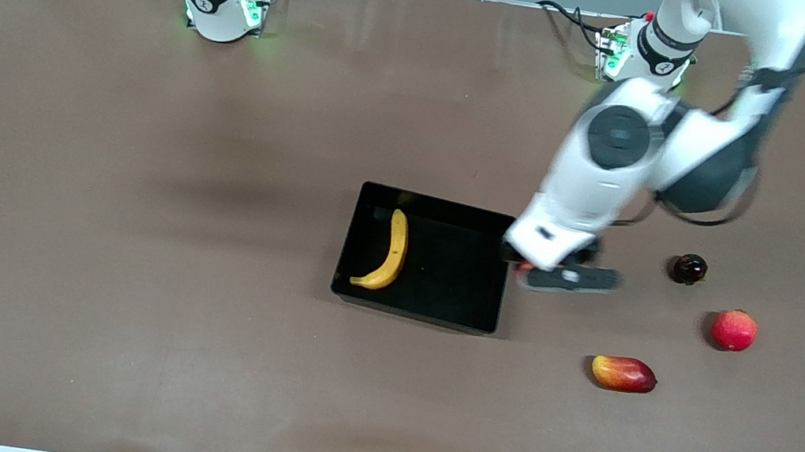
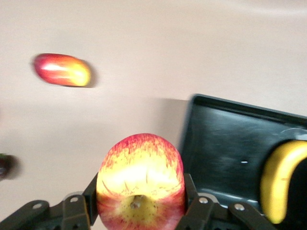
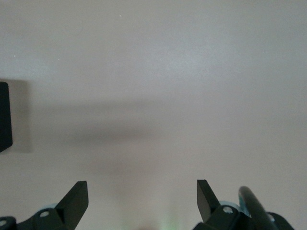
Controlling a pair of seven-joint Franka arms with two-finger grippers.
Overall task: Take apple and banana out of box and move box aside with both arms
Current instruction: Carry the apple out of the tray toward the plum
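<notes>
My left gripper [image 1: 523, 270] is shut on the red-and-yellow streaked apple [image 2: 140, 177] and holds it over the table just beside the black tray's [image 1: 449, 285] wall at the left arm's end. In the left wrist view its fingers [image 2: 91, 189] press both sides of the apple, with the tray [image 2: 225, 143] and the banana [image 2: 283, 184] beside it. The yellow banana [image 1: 392, 251] lies in the tray, along the wall toward the right arm's end. My right gripper [image 3: 142, 196] is open and empty over bare table, out of the front view; a tray corner [image 3: 4, 115] shows in its view.
An oblong red-yellow mango [image 1: 624, 374] lies nearer the front camera than the tray, toward the left arm's end; it also shows in the left wrist view [image 2: 62, 70]. A round red fruit [image 1: 734, 330] and a small dark fruit [image 1: 689, 269] lie beside the left gripper.
</notes>
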